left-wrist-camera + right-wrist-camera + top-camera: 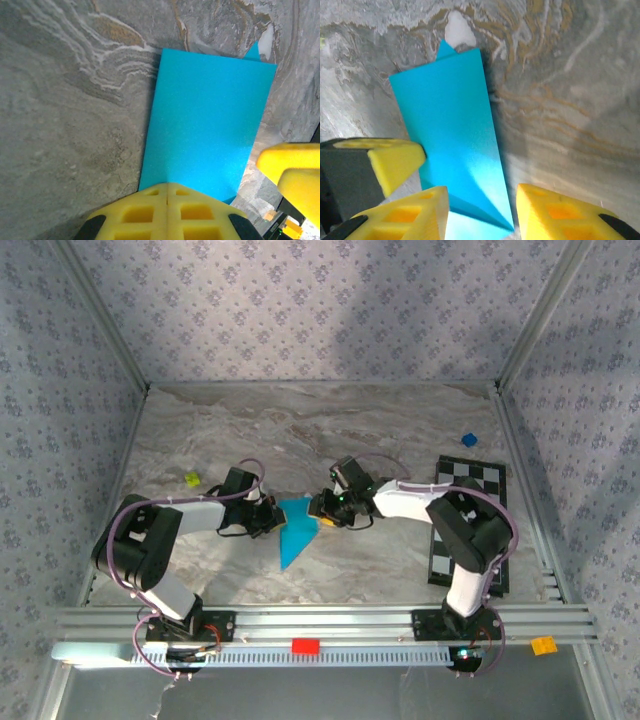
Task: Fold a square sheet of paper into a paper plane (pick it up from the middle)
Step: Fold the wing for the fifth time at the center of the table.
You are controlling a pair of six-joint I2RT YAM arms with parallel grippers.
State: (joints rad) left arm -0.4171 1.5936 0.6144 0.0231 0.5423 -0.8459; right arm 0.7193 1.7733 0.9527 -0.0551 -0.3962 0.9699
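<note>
The square sheet of paper is bright cyan-blue and lies folded into a narrow wedge on the marble table, its point toward the near edge. My left gripper is at its left edge. In the left wrist view its yellow fingertips are pressed together, their tip over the near edge of the paper. My right gripper is at the sheet's upper right. In the right wrist view its jaws stand apart astride a raised folded flap of the paper, and a left-gripper finger shows beside the sheet.
A black-and-white checkered board lies at the right under the right arm. A tiny blue cube sits behind it and a small yellow-green piece at the left. Red and orange blocks sit on the front rail.
</note>
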